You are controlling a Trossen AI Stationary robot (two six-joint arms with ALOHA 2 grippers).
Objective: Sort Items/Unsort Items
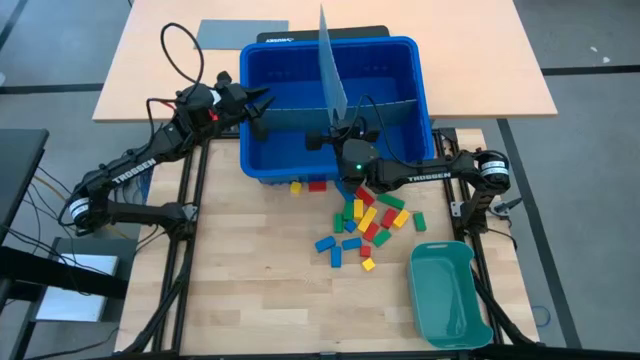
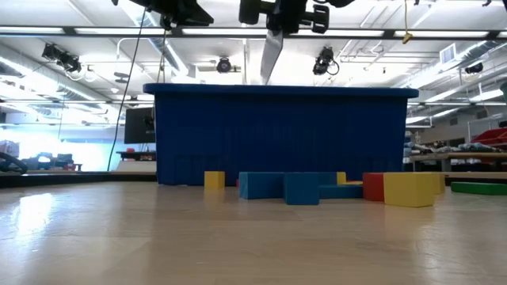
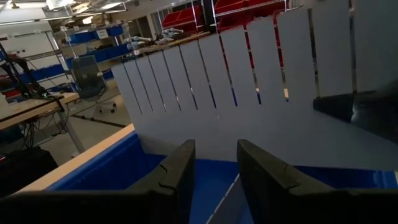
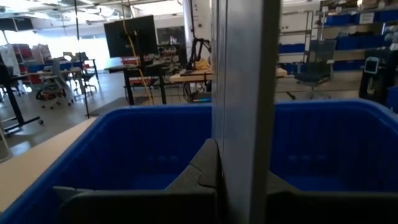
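Red, yellow, green and blue blocks (image 1: 365, 215) (image 2: 301, 188) lie scattered on the table in front of the blue bin (image 1: 255, 160) (image 2: 277, 134). My right gripper (image 1: 345, 130) (image 4: 239, 186) is above the bin's near side, shut on an upright grey slotted divider sheet (image 1: 332, 70) (image 3: 249, 106). My left gripper (image 1: 262, 103) (image 3: 216, 180) hovers open over the bin's left rim and points at the sheet's face. A grey edge shows low between its fingers; I cannot tell whether they touch it. A second grey sheet (image 1: 300, 115) stands across the bin. My right gripper pinches the divider sheet's near upright edge (image 4: 239, 155) between its two fingers. The fingers come level from the table's near side. The sheet stands upright with its slotted end up. Its lower end (image 2: 268, 77) dips behind the bin's rim, and what it rests on is hidden.
A teal tray (image 1: 445, 295) lies at the near right of the table. Another grey sheet (image 1: 240, 32) lies flat on the far table behind the bin. Bare wood fills the near left (image 1: 250, 290).
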